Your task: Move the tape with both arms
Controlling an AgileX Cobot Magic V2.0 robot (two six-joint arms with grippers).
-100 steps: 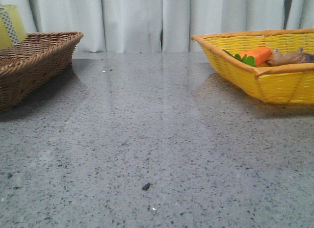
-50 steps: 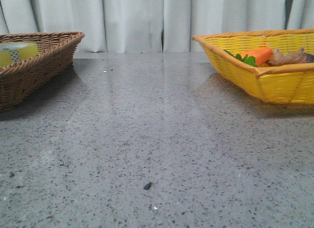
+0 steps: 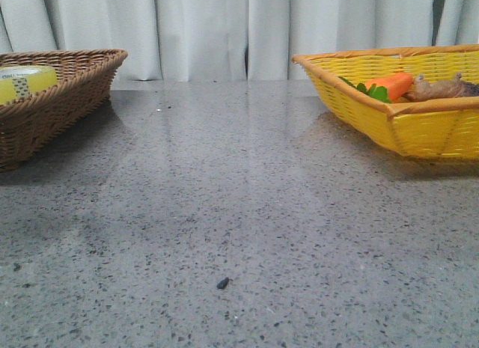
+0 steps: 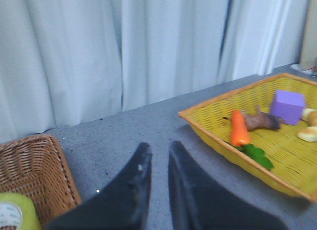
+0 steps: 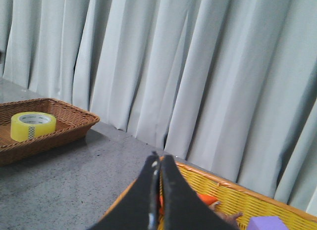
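From my station I find the tape (image 3: 27, 81) lying flat inside the brown wicker basket (image 3: 67, 93) at the table's left side, its white core rim facing up and the dotted patch on its wall turned toward the front camera; the right wrist view shows the same roll (image 5: 33, 125) resting on the basket floor (image 5: 59, 133), free of both arms; in the left wrist view only a yellow-green corner of it (image 4: 17, 214) shows beside the basket's woven wall (image 4: 37, 165).

My left gripper (image 4: 157, 156) hangs above the grey speckled table (image 3: 239, 213) with nothing between its fingers; the two black tips stand slightly apart, a narrow gap between them. My right gripper (image 5: 158, 163) is above the near rim of the yellow basket (image 5: 218, 190); its fingers are pressed together, tip to tip, with nothing held. Neither arm appears in the front view.

The yellow basket (image 3: 404, 101) sits at the table's right side, well apart from the brown one; inside it lie an orange carrot toy (image 3: 389, 84) with green leaves, a brown toy (image 3: 441, 87) just beside the carrot, and, seen from the left wrist, a purple block (image 4: 288, 105). Pale pleated curtains (image 3: 224, 30) close off the back; a small dark speck (image 3: 222, 284) lies on the table near the front.
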